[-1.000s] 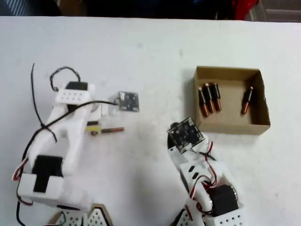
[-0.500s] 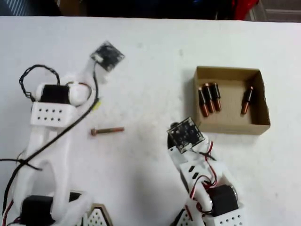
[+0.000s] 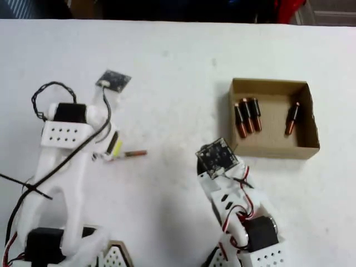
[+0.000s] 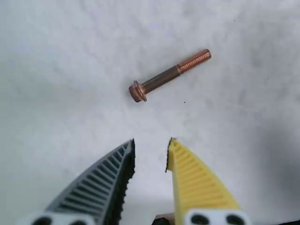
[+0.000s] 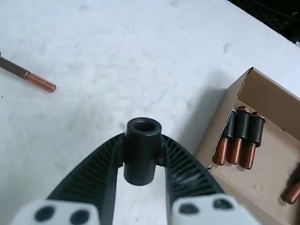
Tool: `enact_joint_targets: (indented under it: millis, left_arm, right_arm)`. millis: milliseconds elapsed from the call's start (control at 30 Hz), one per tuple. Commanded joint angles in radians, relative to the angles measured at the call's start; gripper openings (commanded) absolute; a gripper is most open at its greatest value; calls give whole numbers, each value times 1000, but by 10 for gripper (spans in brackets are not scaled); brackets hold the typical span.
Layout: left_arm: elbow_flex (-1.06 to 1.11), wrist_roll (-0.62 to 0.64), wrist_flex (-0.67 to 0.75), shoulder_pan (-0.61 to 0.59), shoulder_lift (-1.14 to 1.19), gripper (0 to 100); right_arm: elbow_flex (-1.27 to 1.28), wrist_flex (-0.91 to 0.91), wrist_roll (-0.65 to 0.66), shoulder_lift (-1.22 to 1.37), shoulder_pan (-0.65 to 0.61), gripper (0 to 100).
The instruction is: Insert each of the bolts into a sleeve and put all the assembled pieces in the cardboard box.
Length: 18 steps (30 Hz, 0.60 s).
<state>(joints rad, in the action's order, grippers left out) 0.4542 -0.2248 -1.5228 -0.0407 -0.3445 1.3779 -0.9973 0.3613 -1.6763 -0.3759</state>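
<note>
A bare copper bolt (image 3: 131,153) lies on the white table, its head toward my left gripper (image 3: 109,153). In the left wrist view the bolt (image 4: 168,75) sits just beyond my left gripper (image 4: 151,140), whose grey and yellow fingers stand open with nothing between them. My right gripper (image 5: 142,138) is shut on a black sleeve (image 5: 142,152), held upright with its bore showing. The cardboard box (image 3: 305,146) at the right holds several assembled pieces (image 3: 247,117). The box (image 5: 269,96) also lies beyond the sleeve in the right wrist view, as does the bolt's threaded end (image 5: 40,83).
The right arm (image 3: 239,214) stands just in front of the box's near left corner. Black cables (image 3: 47,92) loop around the left arm. The table's far edge runs along the back, with dark objects behind it.
The left arm pulled away from the bolt half a second ago, then came back down, so its open gripper now sits at the bolt's head. The right arm barely shifted.
</note>
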Motion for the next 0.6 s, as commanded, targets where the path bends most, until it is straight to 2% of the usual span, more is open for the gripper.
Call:
enact_joint_targets:
  millis: [0, 167, 267, 433, 567]
  left_arm:
    - [28, 11, -40, 5, -5, 142]
    - [94, 20, -51, 50, -4, 143]
    - [109, 115, -49, 93, -4, 146]
    - [106, 382, 6, 180, 2, 146]
    - [137, 729, 101, 205, 2, 146]
  right_arm:
    - [3, 61, -2, -10, 7, 16]
    - [6, 62, -2, -10, 7, 16]
    - [6, 62, -2, -10, 7, 16]
    - [6, 62, -2, -10, 7, 16]
    - [8, 62, -2, -10, 7, 16]
